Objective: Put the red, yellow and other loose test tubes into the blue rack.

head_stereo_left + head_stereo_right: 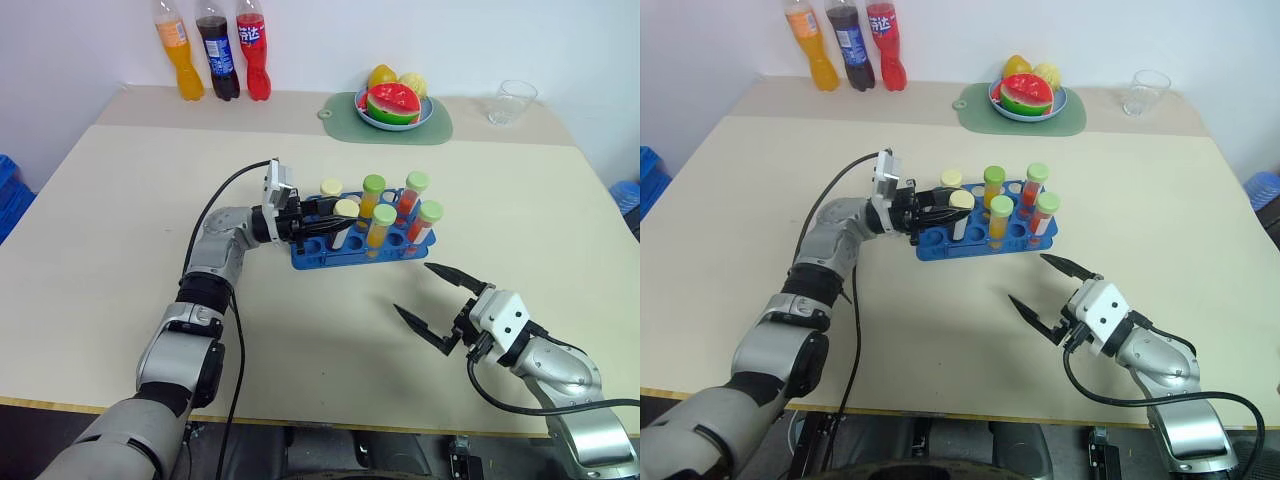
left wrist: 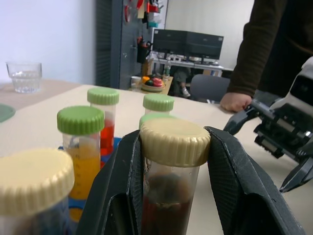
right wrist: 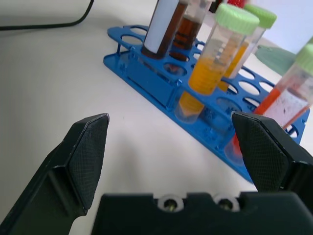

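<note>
The blue rack (image 1: 352, 252) stands mid-table with several capped test tubes upright in it: yellow ones (image 1: 380, 226) and red ones (image 1: 424, 224) under green caps, and a cream-capped one (image 1: 331, 188) at the back. My left gripper (image 1: 328, 222) reaches in from the left, shut on a dark brown tube with a cream cap (image 2: 175, 142). That tube is upright over the rack's left end with its lower end at the holes (image 3: 165, 25). My right gripper (image 1: 414, 288) hangs open in front of the rack, to its right, holding nothing; its fingers (image 3: 88, 152) stand wide apart.
Three soda bottles (image 1: 212, 48) line the back left. A plate of fruit (image 1: 394, 104) on a green mat and a clear glass (image 1: 512, 102) sit at the back right. A person's hand (image 2: 235, 102) rests at the table edge beyond the rack.
</note>
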